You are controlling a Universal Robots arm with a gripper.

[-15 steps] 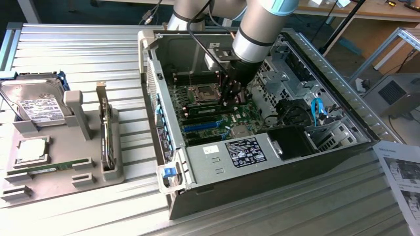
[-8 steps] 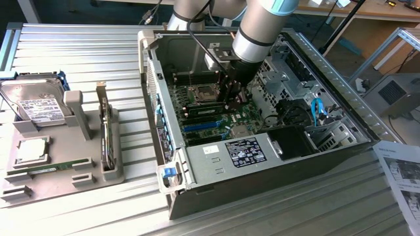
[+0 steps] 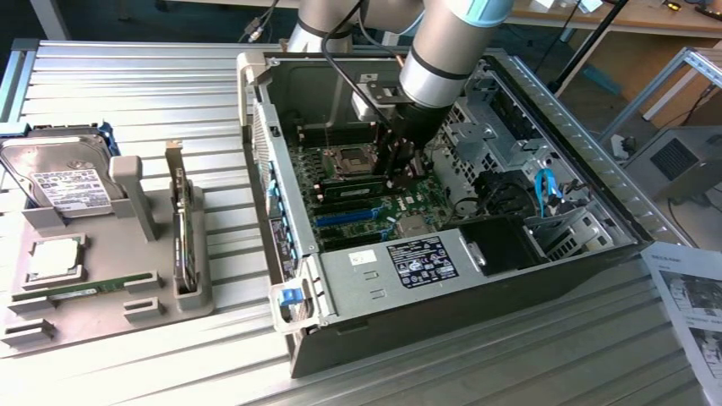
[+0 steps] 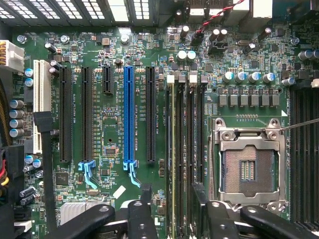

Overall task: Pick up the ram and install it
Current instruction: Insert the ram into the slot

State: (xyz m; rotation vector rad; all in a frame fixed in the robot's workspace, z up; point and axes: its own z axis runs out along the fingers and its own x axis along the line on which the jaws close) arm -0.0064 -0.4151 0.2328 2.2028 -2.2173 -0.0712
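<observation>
Gripper point(image 4: 171, 195) was seen inside the open PC case point(image 3: 373, 347), low over the motherboard point(image 4: 113, 127), jaws part open and nothing clamped. Its fingertips point(image 4: 143, 194) were set either side of the memory slot bank point(image 4: 187, 139), next to the empty CPU socket point(image 4: 249, 167). The ram point(image 3: 358, 191) was found standing on edge in that bank, between the socket and the blue expansion slots point(image 3: 338, 218), just under the gripper and apart from both fingers. It was judged seated, but whether the end latches were fully home could not be told. A similar thin green stick point(image 3: 88, 289) was lying in the grey tray point(image 3: 107, 320) at the exterior view's left, well apart from the case. It was flanked by a hard drive point(image 3: 57, 178), a square processor chip point(image 3: 54, 258) and an upright expansion card point(image 3: 181, 228). Handling judgement: the ram was reckoned light, stiff and thin, but fragile, with a brittle board, exposed chips and a contact edge not to be touched. It was best taken across the two flat faces near the middle of the top edge, or by the short ends. Grip was best kept modest but firm, as the smooth faces could slip. Any push was best applied straight down and evenly, since a tilted stick could bind in the slot or be flexed.
</observation>
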